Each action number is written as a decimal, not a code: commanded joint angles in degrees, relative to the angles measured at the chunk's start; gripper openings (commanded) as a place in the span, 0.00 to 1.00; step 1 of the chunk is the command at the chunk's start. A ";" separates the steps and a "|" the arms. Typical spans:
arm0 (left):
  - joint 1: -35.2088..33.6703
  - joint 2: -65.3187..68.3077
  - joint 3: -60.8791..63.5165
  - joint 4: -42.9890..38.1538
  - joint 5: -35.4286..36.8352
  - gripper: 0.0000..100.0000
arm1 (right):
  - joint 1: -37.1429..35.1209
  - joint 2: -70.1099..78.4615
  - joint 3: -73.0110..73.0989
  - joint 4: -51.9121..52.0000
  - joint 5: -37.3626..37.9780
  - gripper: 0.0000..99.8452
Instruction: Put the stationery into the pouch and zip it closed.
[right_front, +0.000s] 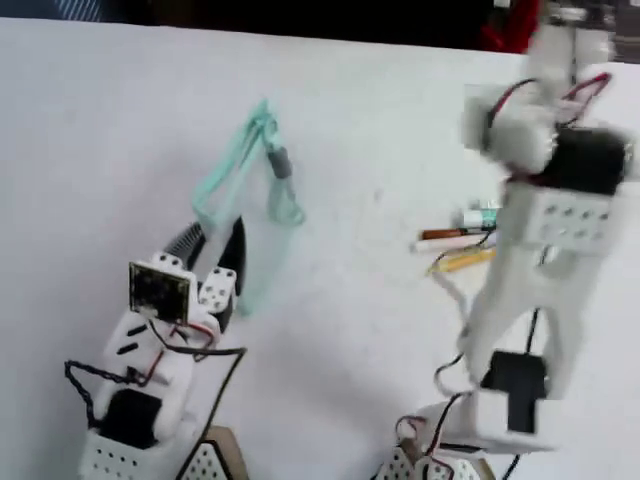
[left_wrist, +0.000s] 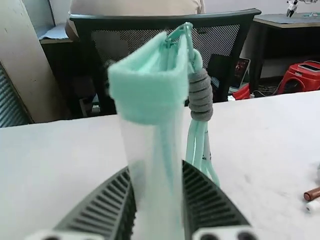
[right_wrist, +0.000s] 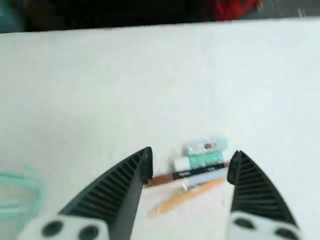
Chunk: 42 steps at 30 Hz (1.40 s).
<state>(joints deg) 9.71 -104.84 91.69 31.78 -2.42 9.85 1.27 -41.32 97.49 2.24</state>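
My left jaws are pinching the pouch (left_wrist: 150, 130) by its clear near end. The pouch stretches away from them toward the far side, with its mint-green fabric edge at the far tip. A grey toggle (left_wrist: 201, 97) on a green cord hangs just beside that edge, on its right. The pouch is over the left half of the bench (right_front: 100, 120). Its far end is lifted off the surface.

My right jaws are spread wide and hold nothing. They hang over the stationery on the right half of the bench, well apart from the pouch. Between the two tips I see a brown pen (right_wrist: 187, 175), a yellow pencil (right_wrist: 185, 195) just nearer, and a small green-and-white item (right_wrist: 205, 159) just beyond; what that item is I cannot make out.

From above, my right arm (right_front: 540, 220) covers the right-hand ends of these pieces. The part of the pouch inside my left jaws can be seen. Past the bench's far edge stand a dark mesh chair (left_wrist: 165, 30) and a red case (left_wrist: 305, 75).
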 joint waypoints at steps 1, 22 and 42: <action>-1.27 0.66 2.55 -4.57 -1.76 0.08 | 9.63 5.67 0.35 -0.92 0.44 0.24; 4.44 3.82 -7.74 6.77 -0.09 0.08 | 11.91 24.04 2.64 0.92 -4.31 0.23; 4.44 44.26 -22.42 3.08 0.35 0.08 | 10.86 12.53 24.35 -10.68 -3.87 0.19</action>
<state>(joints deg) 13.41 -62.73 67.16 34.95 -2.95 19.87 16.57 -19.16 90.55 -1.36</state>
